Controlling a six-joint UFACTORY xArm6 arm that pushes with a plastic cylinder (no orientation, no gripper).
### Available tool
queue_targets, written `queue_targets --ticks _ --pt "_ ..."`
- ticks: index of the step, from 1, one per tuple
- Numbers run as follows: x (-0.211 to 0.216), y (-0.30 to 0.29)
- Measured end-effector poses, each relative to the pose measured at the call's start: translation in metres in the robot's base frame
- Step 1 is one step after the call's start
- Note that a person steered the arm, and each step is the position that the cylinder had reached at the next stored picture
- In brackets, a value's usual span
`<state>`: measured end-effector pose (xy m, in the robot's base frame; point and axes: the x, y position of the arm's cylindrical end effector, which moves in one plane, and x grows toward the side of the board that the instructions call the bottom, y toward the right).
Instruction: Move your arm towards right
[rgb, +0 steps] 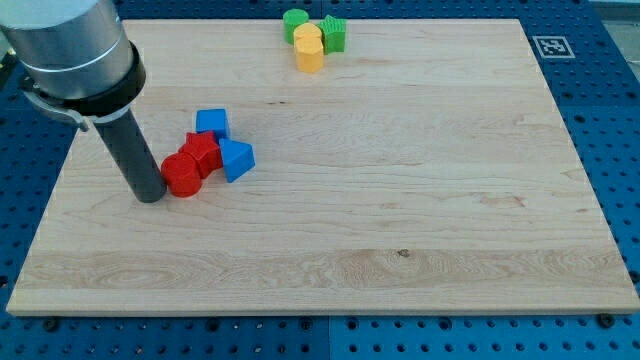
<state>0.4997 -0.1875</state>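
Observation:
My tip (151, 195) rests on the wooden board (400, 220) at the view's left, just left of a red cylinder block (182, 175) and nearly touching it. Behind the cylinder sits a second red block (203, 151). A blue cube (212, 123) lies above these and a blue triangular block (237, 159) lies to their right. At the view's top stand a green round block (295, 23), a green star-like block (334, 34) and two yellow blocks (309, 48) bunched together.
The board lies on a blue perforated table (610, 120). A black-and-white marker tag (551, 46) sits just off the board's top right corner. The arm's grey body (70, 50) fills the top left.

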Motion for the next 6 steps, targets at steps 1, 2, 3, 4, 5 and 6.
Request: queue_targets --ticks 1,2,3,4,5,6 --pt "-0.003 0.004" --pt "-0.007 0.006" --pt "0.011 0.006" --pt "0.040 0.031" --pt "0.047 0.109" --pt "0.055 0.211"
